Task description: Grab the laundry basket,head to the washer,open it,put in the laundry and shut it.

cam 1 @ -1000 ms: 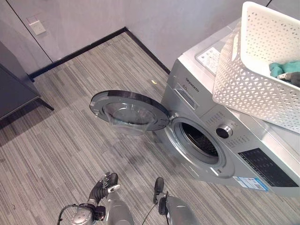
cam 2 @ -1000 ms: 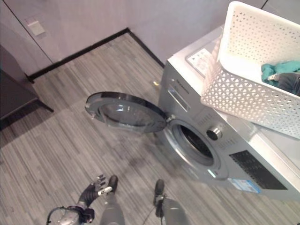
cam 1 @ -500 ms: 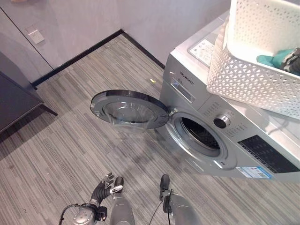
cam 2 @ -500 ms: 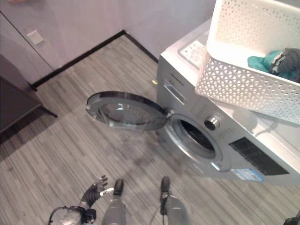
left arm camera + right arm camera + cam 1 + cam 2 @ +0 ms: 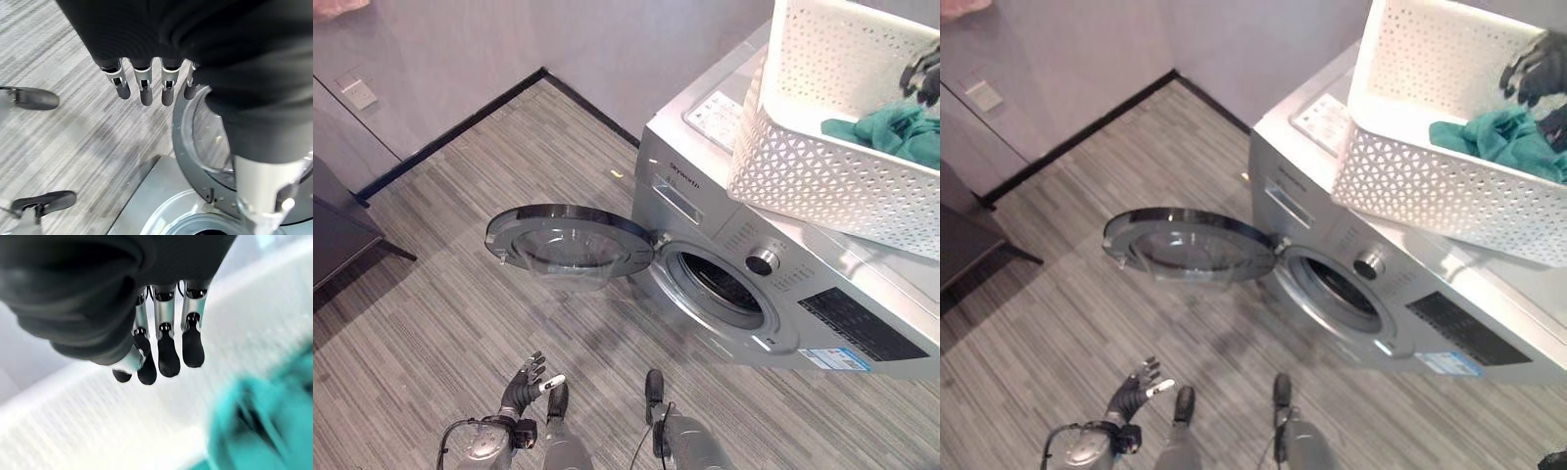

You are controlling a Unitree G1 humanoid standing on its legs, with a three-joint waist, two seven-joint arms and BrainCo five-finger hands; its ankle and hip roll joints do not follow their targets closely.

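The silver washer (image 5: 690,211) stands with its round door (image 5: 570,245) swung wide open and the dark drum opening (image 5: 722,289) exposed. On top of it sits the white lattice laundry basket (image 5: 832,186) with a teal cloth (image 5: 886,132) inside. My right hand (image 5: 1531,70) hovers over the basket just above the cloth, its fingers (image 5: 166,338) hanging relaxed and holding nothing. My left hand (image 5: 524,384) hangs low above the floor in front of the washer, with straight, empty fingers (image 5: 142,85).
A grey wall with a black baseboard runs behind the washer. A dark cabinet (image 5: 333,235) stands at the far left. Striped grey floor lies in front of the open door.
My right hand has risen from the teal cloth to above it, empty. The whole view has shifted a little. The door and my left hand stay as they were.
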